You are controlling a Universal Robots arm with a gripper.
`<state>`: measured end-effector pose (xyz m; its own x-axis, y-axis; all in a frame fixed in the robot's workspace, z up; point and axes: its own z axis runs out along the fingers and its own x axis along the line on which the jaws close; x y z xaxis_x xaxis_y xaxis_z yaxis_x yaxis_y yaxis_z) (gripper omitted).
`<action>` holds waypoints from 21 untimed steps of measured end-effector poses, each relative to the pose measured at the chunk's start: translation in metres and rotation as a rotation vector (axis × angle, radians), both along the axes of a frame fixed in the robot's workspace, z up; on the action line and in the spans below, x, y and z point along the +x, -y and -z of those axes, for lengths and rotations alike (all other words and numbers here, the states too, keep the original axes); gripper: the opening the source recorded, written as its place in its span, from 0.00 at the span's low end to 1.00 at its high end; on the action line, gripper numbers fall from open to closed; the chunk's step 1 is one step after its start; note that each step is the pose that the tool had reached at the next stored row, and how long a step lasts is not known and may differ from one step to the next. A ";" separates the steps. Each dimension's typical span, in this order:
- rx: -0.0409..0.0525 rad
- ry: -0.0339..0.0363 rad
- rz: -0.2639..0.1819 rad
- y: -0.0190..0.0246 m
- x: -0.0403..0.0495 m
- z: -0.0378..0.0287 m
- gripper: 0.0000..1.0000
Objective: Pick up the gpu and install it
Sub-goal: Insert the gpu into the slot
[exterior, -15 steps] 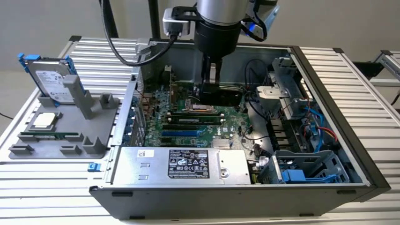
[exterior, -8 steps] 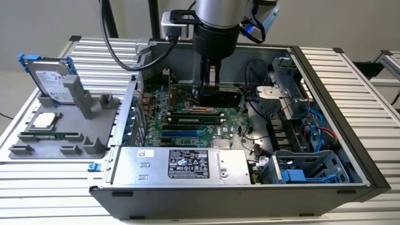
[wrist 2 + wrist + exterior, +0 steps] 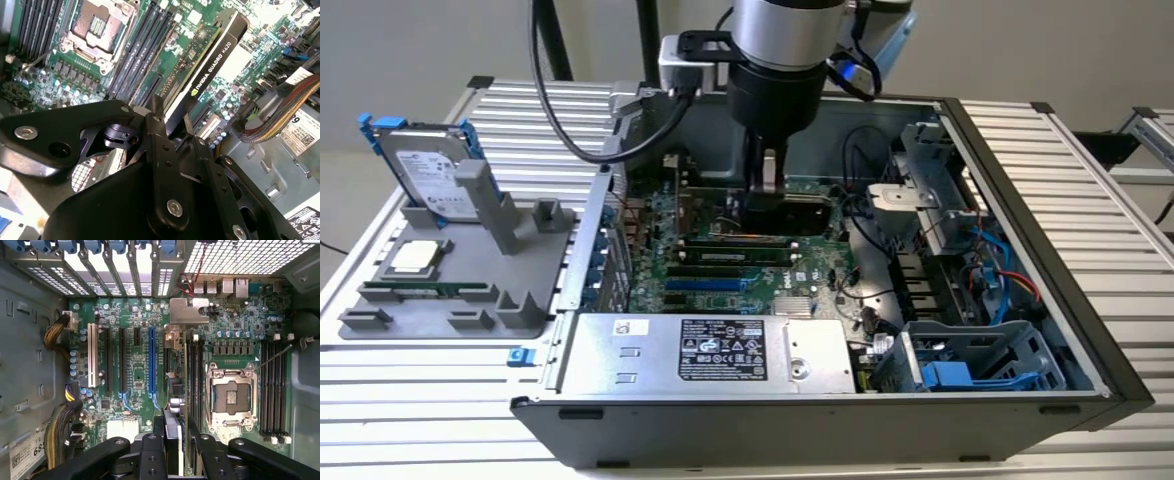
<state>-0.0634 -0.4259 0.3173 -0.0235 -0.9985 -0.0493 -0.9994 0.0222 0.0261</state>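
Observation:
Inside the open computer case (image 3: 1067,250), my gripper (image 3: 767,185) is shut on the gpu (image 3: 790,212), which stands on edge low over the green motherboard (image 3: 720,275). In the second wrist view the gpu (image 3: 210,70) shows its black cooler side and green card edge, running away from my gripper (image 3: 172,127). In the first wrist view the gpu's silver end bracket (image 3: 186,312) lies by the rear slot openings, and the card's edge runs back to my gripper (image 3: 175,432), between the blue slot (image 3: 151,360) and the processor socket (image 3: 230,395). Whether the card sits in a slot I cannot tell.
A hard drive in a blue frame (image 3: 434,170) stands on a grey fixture (image 3: 447,290) at the exterior view's left, outside the case. The power supply (image 3: 707,350) fills the case's near side. A drive cage (image 3: 961,360) and cables (image 3: 987,270) crowd the exterior view's right.

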 end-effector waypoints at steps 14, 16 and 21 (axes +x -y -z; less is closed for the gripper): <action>-0.0037 -0.0028 -0.001 0.0031 -0.0137 0.0108 0.00; -0.0047 -0.0039 -0.001 0.0036 -0.0152 0.0126 0.00; -0.0073 -0.0055 -0.001 0.0040 -0.0193 0.0185 0.00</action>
